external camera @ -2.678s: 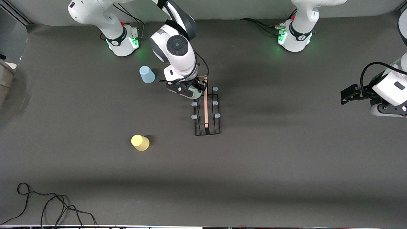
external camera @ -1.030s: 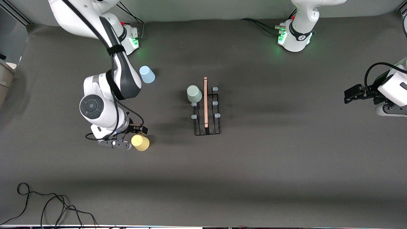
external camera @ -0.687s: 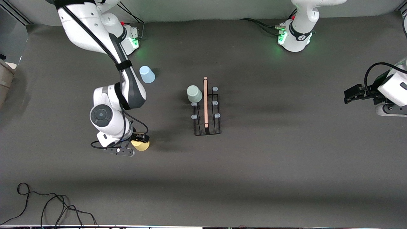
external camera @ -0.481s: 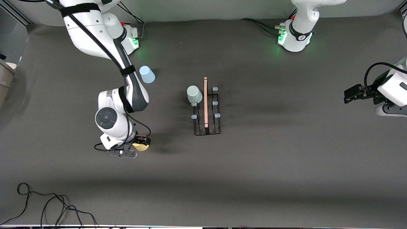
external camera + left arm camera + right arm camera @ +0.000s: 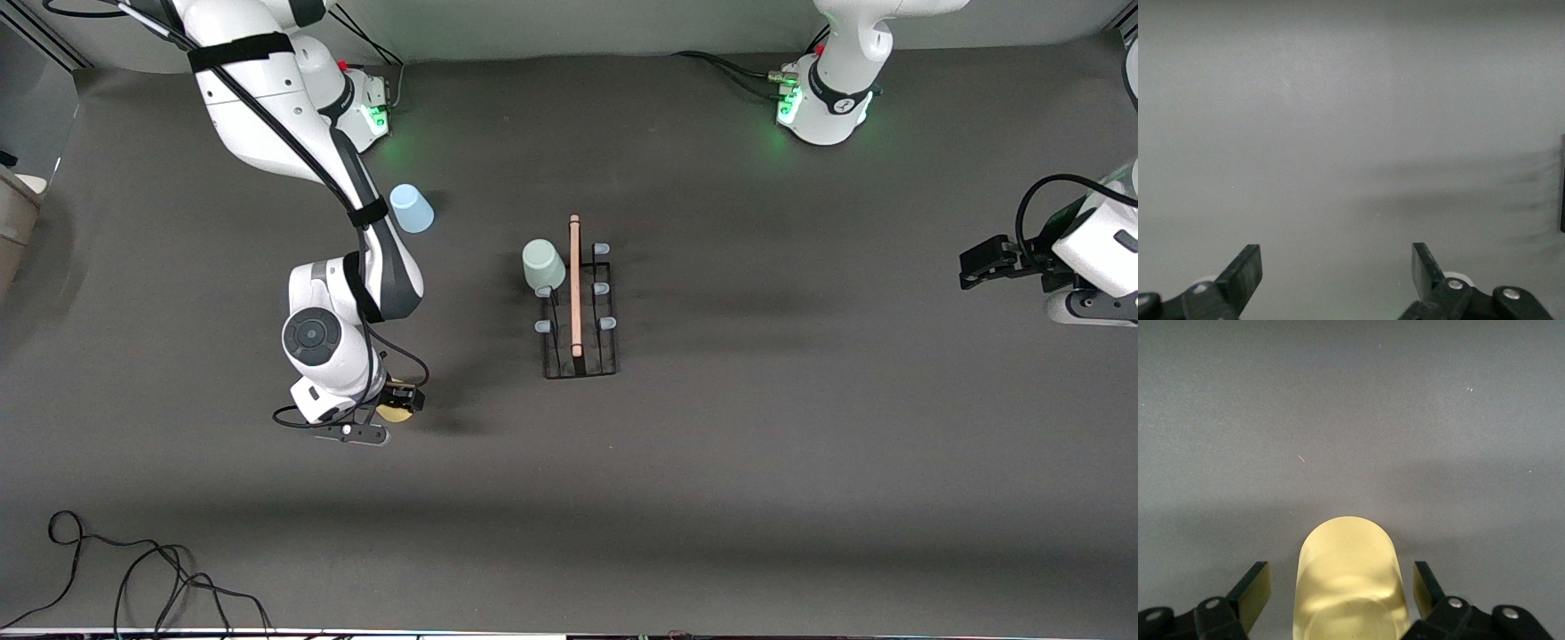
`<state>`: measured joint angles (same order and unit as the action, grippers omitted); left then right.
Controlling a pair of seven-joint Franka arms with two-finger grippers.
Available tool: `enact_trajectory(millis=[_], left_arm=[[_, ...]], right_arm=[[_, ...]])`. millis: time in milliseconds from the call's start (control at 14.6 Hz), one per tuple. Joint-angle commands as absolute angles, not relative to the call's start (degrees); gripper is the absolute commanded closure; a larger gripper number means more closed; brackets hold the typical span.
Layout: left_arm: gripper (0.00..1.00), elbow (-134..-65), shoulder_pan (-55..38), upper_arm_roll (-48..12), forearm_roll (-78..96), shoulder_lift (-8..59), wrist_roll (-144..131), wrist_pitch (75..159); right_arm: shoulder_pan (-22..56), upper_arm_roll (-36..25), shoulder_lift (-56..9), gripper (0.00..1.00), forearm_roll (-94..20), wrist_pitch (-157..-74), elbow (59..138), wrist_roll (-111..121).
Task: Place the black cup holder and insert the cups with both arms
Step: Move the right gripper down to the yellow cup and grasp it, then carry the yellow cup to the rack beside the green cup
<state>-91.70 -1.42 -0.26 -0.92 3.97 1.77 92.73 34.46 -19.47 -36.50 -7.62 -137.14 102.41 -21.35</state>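
The black cup holder (image 5: 578, 351) with its wooden rod stands mid-table, a pale green cup (image 5: 542, 264) on one of its pegs. A light blue cup (image 5: 411, 208) sits toward the right arm's base. The yellow cup (image 5: 396, 416) (image 5: 1346, 567) is nearer the front camera than the holder, toward the right arm's end. My right gripper (image 5: 397, 405) (image 5: 1339, 581) is lowered around it, open, with a narrow gap between each finger and the cup wall. My left gripper (image 5: 978, 265) (image 5: 1336, 259) waits open and empty at the left arm's end of the table.
A loose black cable (image 5: 133, 573) lies near the front edge at the right arm's end. The two arm bases (image 5: 822, 102) stand along the back edge. The grey mat between the yellow cup and the holder is bare.
The right arm left the green cup on the holder, swung to the yellow cup and lowered its gripper around it; the fingers now stand closer to the cup. The left arm has stayed put.
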Motion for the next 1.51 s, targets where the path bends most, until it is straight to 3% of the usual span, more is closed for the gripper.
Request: enact_trajectory(millis=[0,137,206,343,481,961,1167,1442], left_arm=[[0.0,-91.05,-1.93,-0.09,-0.97,4.13,0.88,92.2],[0.0,-91.05,-1.93,-0.09,-0.97,4.13,0.79,92.29],[0.0,-91.05,-2.02,-0.09,-0.97,4.22,0.7,92.46],[0.0,-91.05,-1.85,-0.09,-0.97,4.22,0.79,92.55],[0.0,-91.05,-1.85,-0.09,-1.14,4.13,0.79,92.46],[0.0,-90.97,-2.02,-0.09,-1.14,4.22,0.62,92.64],[0.0,-90.88,-2.2,-0.09,-1.14,4.22,0.53,92.72],[0.0,-90.88,-2.11,-0.09,-1.14,4.22,0.53,92.64]], right_arm=[[34.1,-18.9,-36.3,0.2,-8.26,-137.64,102.66,-19.69],[34.1,-18.9,-36.3,0.21,-8.26,-136.85,103.09,-17.6],[34.1,-18.9,-36.3,0.27,-8.44,-135.89,103.36,-15.23],[34.19,-18.9,-35.25,0.55,-11.24,-133.26,103.8,-13.72],[34.19,-18.9,-33.41,0.73,-11.51,-130.09,103.45,-13.54],[37.43,-18.9,-24.88,0.76,-14.33,-116.92,98.37,-23.26],[41.65,-18.81,-25.13,0.76,-14.33,-111.9,91.69,-32.67],[47.79,-18.63,-26.01,0.76,-15.29,-112.06,88.34,-43.39]])
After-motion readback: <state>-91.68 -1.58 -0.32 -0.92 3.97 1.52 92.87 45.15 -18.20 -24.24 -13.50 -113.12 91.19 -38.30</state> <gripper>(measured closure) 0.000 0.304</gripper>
